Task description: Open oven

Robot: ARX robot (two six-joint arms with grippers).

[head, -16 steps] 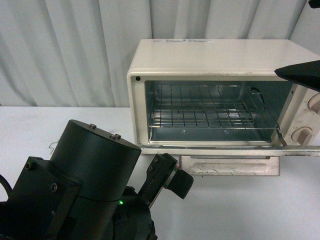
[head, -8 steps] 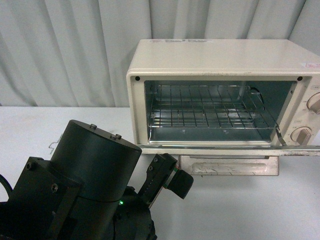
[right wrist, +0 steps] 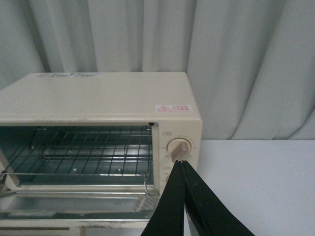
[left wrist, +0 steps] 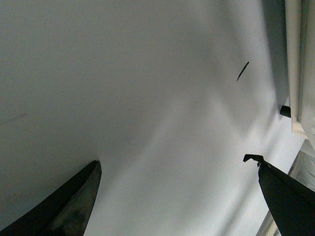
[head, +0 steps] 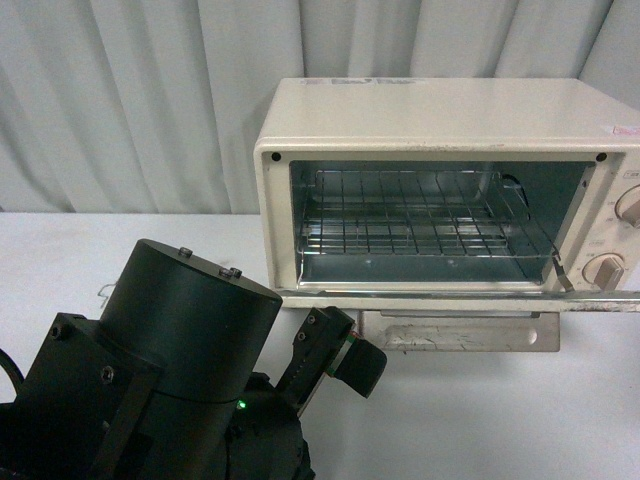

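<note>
Oven [head: 440,115] door [head: 450,297] down, right edge cropped, right fingers [right wrist: 170,206] pressed together

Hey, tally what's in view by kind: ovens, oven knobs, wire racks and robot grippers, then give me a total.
oven: 1
knobs: 2
wire rack: 1
grippers, left gripper and right gripper: 2
Total: 6
</note>
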